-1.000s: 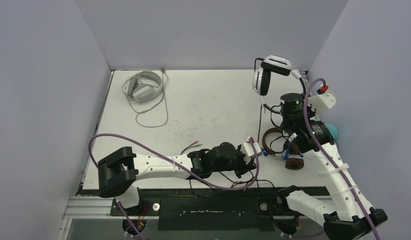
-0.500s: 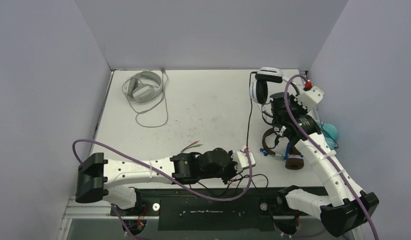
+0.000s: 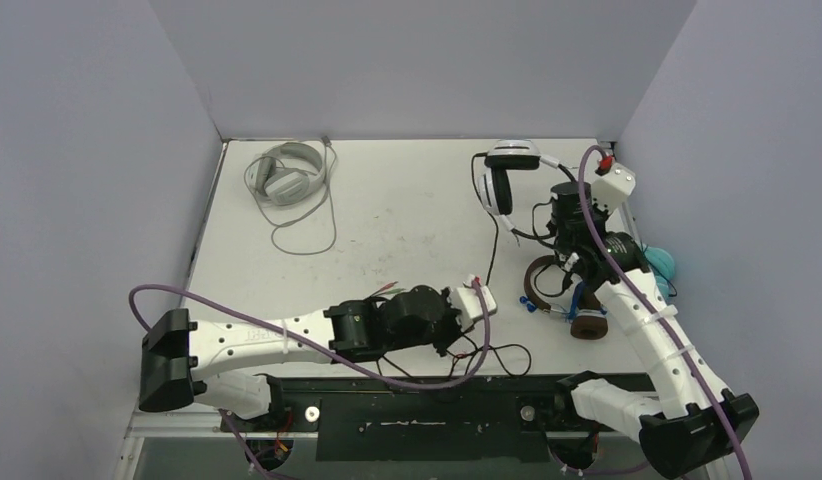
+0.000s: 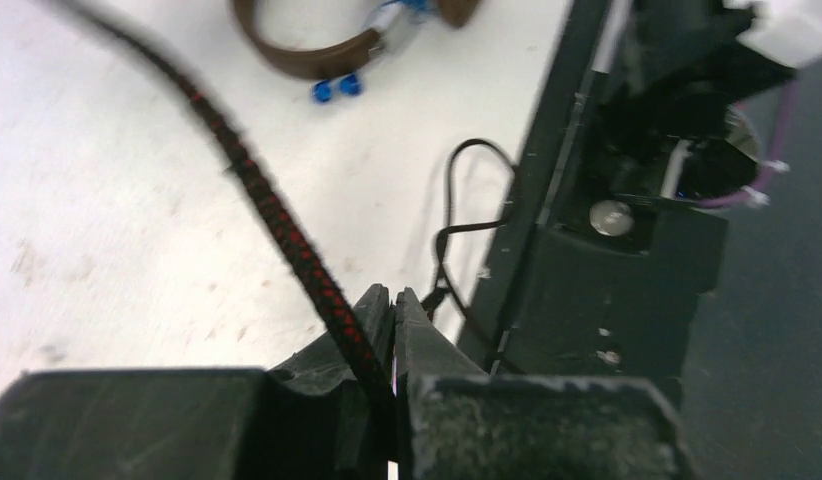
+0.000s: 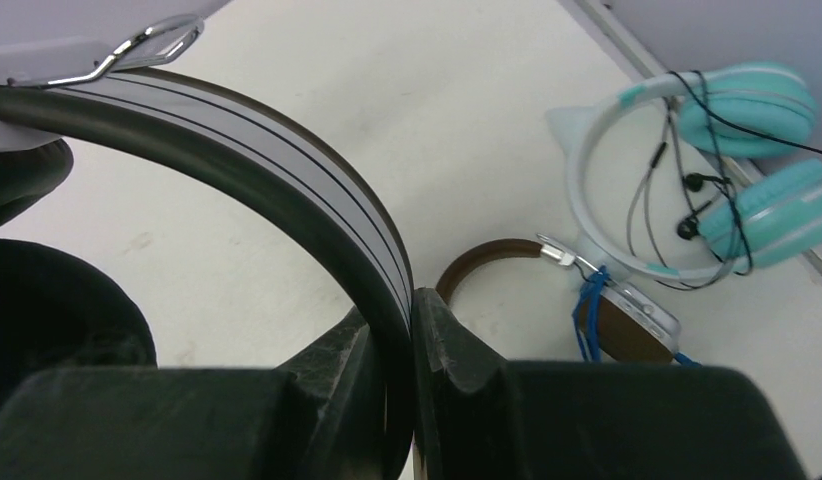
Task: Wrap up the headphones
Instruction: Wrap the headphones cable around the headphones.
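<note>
My right gripper (image 5: 399,335) is shut on the headband of the black-and-white headphones (image 3: 509,172) (image 5: 287,185) and holds them above the table's far right. Their black, red-flecked cable (image 3: 493,250) (image 4: 277,215) runs down to my left gripper (image 4: 395,308) (image 3: 479,292), which is shut on it near the front middle. The brown headphones with blue cable (image 3: 562,295) (image 5: 617,315) lie under the right arm. The light teal headphones (image 5: 732,170) (image 3: 661,262) lie by the right wall. The pale grey headphones (image 3: 285,172) lie far left, cable loose.
Slack black cable (image 3: 492,362) (image 4: 457,230) loops near the table's front edge (image 3: 387,378) by the arm mounts. Grey walls close in the table on three sides.
My right gripper has swung the black-and-white headphones to the left and lower. My left arm has pulled back to the left with the cable in its jaws.
</note>
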`<state>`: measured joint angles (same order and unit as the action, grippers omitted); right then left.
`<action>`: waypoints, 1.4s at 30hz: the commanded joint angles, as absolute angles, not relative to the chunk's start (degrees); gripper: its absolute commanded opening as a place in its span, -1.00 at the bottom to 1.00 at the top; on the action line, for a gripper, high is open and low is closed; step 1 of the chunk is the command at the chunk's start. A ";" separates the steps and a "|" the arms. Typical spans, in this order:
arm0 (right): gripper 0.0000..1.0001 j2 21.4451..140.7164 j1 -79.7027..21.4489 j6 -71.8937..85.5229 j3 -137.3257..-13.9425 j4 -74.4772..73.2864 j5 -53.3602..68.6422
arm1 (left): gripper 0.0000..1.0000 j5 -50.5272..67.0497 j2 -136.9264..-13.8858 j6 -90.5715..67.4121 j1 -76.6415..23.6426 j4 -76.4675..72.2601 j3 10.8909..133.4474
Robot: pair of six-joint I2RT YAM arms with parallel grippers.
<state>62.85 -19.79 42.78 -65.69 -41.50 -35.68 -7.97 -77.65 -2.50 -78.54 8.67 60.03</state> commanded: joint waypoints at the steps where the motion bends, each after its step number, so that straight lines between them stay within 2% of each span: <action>1: -1.00 55.13 -18.96 36.26 -67.92 -29.79 -22.32 | -1.00 -4.92 -72.59 -8.95 -68.32 3.69 55.22; 7: -1.00 50.44 -18.90 28.69 -72.11 -30.18 -7.00 | -1.00 8.02 -69.56 -16.80 -53.47 -7.39 45.32; 13: -1.00 47.89 -18.94 21.08 -74.91 -31.46 15.85 | -1.00 11.64 -72.33 -18.36 -44.75 -11.32 43.81; 15: -0.94 47.17 -18.98 19.31 -74.78 -31.53 24.42 | -1.00 14.66 -74.01 -19.02 -40.93 -12.68 44.39; 18: -0.92 45.48 -18.96 19.03 -72.95 -31.06 33.12 | -1.00 19.16 -76.16 -22.50 -34.92 -17.98 44.49; 20: -0.98 44.51 -18.91 19.09 -71.47 -31.13 36.03 | -1.00 22.30 -77.53 -25.76 -32.38 -24.50 43.67; 22: -1.00 43.65 -18.97 20.08 -70.78 -32.14 32.67 | -1.00 23.92 -79.66 -28.72 -31.31 -30.14 43.50; 26: -1.00 42.00 -18.98 22.79 -71.29 -34.75 18.41 | -1.00 28.62 -85.28 -33.48 -31.37 -36.59 45.04; 28: -1.00 40.80 -18.99 23.36 -71.41 -33.88 16.97 | -1.00 30.11 -87.86 -36.44 -31.38 -40.07 44.35; 35: -1.00 41.77 -19.04 20.74 -70.99 -28.22 43.32 | -1.00 33.00 -96.09 -38.15 -31.11 -42.00 48.31; 42: -1.00 42.46 -19.19 18.63 -67.37 -27.16 59.23 | -1.00 36.97 -104.82 -40.94 -33.10 -43.85 58.10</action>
<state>42.46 -18.74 16.93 -68.58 -34.26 42.87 33.69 -101.03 -38.65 -31.99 -39.27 51.31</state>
